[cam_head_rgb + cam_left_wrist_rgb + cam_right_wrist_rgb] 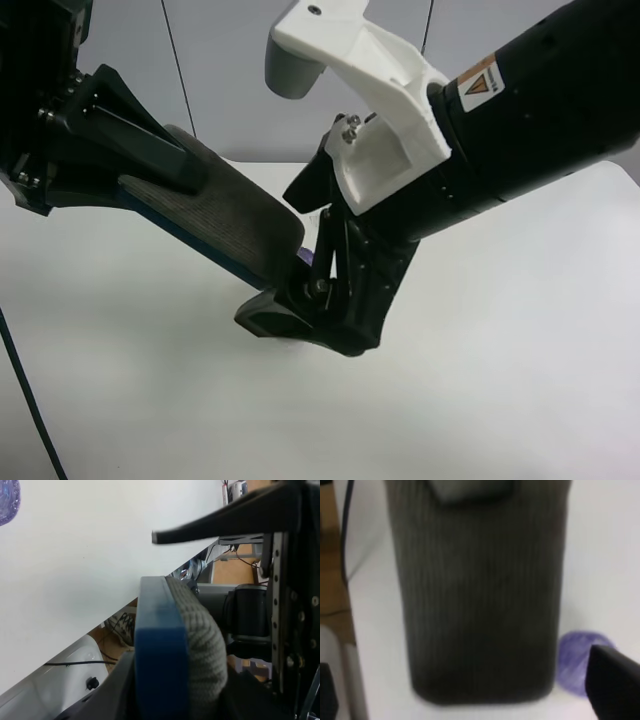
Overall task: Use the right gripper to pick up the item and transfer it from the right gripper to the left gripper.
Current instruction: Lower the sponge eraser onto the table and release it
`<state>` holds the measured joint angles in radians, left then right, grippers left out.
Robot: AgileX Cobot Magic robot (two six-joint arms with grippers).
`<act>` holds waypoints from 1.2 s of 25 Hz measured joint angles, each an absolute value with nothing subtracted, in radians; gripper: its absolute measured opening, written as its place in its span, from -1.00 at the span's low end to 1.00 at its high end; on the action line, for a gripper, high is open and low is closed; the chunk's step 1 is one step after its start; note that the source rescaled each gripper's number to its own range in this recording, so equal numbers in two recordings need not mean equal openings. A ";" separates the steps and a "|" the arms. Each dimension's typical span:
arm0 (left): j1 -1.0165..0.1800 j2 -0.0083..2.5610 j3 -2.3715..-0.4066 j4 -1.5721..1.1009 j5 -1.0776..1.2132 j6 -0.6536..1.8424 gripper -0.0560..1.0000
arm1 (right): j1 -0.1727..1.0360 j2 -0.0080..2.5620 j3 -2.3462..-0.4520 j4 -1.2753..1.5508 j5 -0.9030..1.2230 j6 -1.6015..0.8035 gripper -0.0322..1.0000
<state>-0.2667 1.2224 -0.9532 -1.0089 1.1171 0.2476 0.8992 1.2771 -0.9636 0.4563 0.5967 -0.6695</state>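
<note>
Above the white table point(480, 390), clear of its surface, the item point(235, 215) hangs tilted in the air. Its dark grey felt face is turned up and its blue base is underneath, with the higher end toward the exterior high view's left and the lower end near the middle. At the higher end the left gripper point(165, 182) is clamped on it: one black finger point(150, 150) presses into the felt and dents it, and the other lies against the blue side. The left wrist view looks along the block end-on, blue edge and ribbed grey pad side by side, with a dark finger tight against each flank. The right gripper point(282, 258), on the arm with the white bracket point(370, 90) and the yellow warning sticker point(480, 82), stands at the item's lower end with its jaws spread wide. The end of the block lies between them, one finger just above the felt and the other below the base; whether the lower one touches cannot be told. In the right wrist view the felt fills most of the picture, and the one finger point(615, 682) that shows clearly is apart from the block's edge, with a strip of white table between, so this gripper grips nothing. A purple-topped cylinder point(577, 657), blurred, rests on the table beneath, seen just past that finger
</note>
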 joint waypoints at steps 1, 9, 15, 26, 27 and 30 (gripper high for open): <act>-0.267 1.222 -0.953 -1.009 1.117 0.248 -0.89 | 0.899 1.266 -0.964 0.446 0.625 -0.650 0.98; -0.267 1.222 -0.953 -1.006 1.117 0.248 -0.89 | 0.899 1.119 -0.964 0.291 0.820 -0.415 0.98; -0.267 1.222 -0.953 -1.005 1.117 0.248 -0.89 | 0.899 0.971 -0.964 0.237 0.984 -0.300 0.98; -0.267 1.222 -0.953 -1.005 1.119 0.248 -0.89 | 0.899 0.742 -0.964 0.174 1.209 -0.189 0.98; -0.267 1.222 -0.953 -1.005 1.119 0.248 -0.89 | 0.899 0.723 -0.963 0.162 1.214 -0.161 0.98; -0.267 1.222 -0.953 -1.005 1.119 0.248 -0.89 | 0.899 0.632 -0.913 0.143 1.213 -0.095 0.98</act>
<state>-0.2667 1.2224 -0.9532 -1.0049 1.1191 0.2476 0.8992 0.6320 -0.9129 0.1429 1.2133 -0.0951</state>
